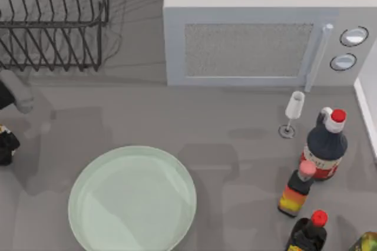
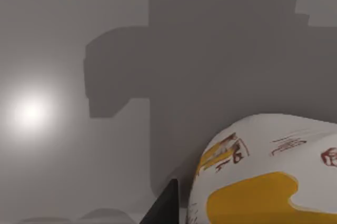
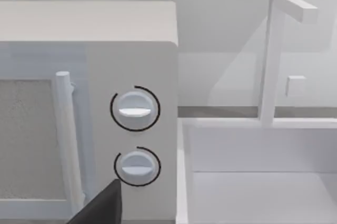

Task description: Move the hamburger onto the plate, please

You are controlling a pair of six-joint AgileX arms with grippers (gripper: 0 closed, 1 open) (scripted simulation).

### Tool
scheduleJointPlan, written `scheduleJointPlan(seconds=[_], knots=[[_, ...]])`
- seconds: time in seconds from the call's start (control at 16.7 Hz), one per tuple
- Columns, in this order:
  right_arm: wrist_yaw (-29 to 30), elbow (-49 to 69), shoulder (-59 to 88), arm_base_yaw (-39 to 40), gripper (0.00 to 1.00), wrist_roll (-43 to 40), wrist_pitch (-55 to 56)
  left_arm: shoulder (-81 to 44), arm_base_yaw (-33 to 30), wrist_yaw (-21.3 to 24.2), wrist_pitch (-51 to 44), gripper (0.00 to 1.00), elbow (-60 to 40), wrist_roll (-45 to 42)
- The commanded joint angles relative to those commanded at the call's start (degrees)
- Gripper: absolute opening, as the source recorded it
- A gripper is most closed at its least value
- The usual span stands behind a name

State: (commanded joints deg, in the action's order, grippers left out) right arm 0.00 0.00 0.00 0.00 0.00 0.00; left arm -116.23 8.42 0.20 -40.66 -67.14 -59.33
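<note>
1. The left arm (image 1: 7, 145) is seen at the far left edge of the top view, level with the upper rim of the plate (image 1: 132, 201).
2. In the left wrist view the hamburger (image 2: 268, 174) is shown close up: a whitish lump printed with yellow patches and dark red marks, lying immediately beside one dark finger (image 2: 164, 205) of the left jaws, above the grey desk (image 2: 79, 50).
3. Whether the left jaws are closed on the hamburger or merely stand next to it cannot be told.
4. The plate is shown resting on the desk at lower left of centre, pale mint green, with nothing on it.
5. The right wrist view is directed at the microwave (image 3: 89, 108), with its two dials and handle, and at a white sink (image 3: 263, 182) beside it; a dark finger tip (image 3: 100, 208) is seen, but the state of the right jaws cannot be told.
6. A wire dish rack (image 1: 53, 18) is placed at upper left, and a wine glass (image 1: 293, 112) and several bottles (image 1: 323, 145) at right.
</note>
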Motion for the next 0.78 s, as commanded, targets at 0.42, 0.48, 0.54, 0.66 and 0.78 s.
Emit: scheduleJointPlan(seconds=[0.42,0.48,0.54,0.66,0.78], knots=[[0.00,0.00,0.00,0.00,1.00,0.00,0.00,0.00,0.00,0.00,0.00,0.00,0.00,0.00],[0.00,0.00,0.00,0.00,1.00,0.00,0.00,0.00,0.00,0.00,0.00,0.00,0.00,0.00],[0.00,0.00,0.00,0.00,1.00,0.00,0.00,0.00,0.00,0.00,0.00,0.00,0.00,0.00],[0.00,0.00,0.00,0.00,1.00,0.00,0.00,0.00,0.00,0.00,0.00,0.00,0.00,0.00],[0.00,0.00,0.00,0.00,1.00,0.00,0.00,0.00,0.00,0.00,0.00,0.00,0.00,0.00]])
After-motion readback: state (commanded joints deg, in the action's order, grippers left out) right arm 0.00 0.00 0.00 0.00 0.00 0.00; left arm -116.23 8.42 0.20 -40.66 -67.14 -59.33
